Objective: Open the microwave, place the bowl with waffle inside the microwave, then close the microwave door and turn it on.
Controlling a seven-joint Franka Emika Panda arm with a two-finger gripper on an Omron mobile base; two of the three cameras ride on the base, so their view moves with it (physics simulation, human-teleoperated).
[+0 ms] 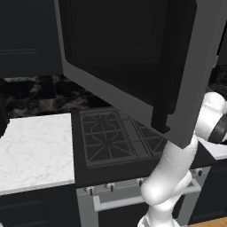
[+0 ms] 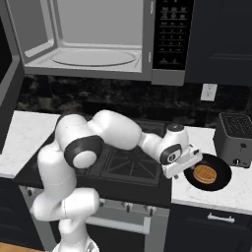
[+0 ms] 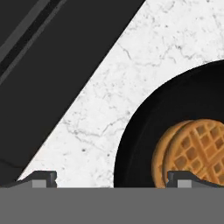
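One step is complete: with the microwave door [image 1: 133,66] swung open, my gripper [image 3: 109,178] hovers open-jawed over the near rim of the bowl [image 2: 220,173] holding the waffle [image 2: 204,174], right of the stove [image 2: 129,165], so gripping, loading, closing and starting remain.

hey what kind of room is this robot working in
A home-style kitchen, rendered rather than real. An over-range microwave hangs open above a black gas stove, with white marble counter on both sides and a toaster by a wall outlet.
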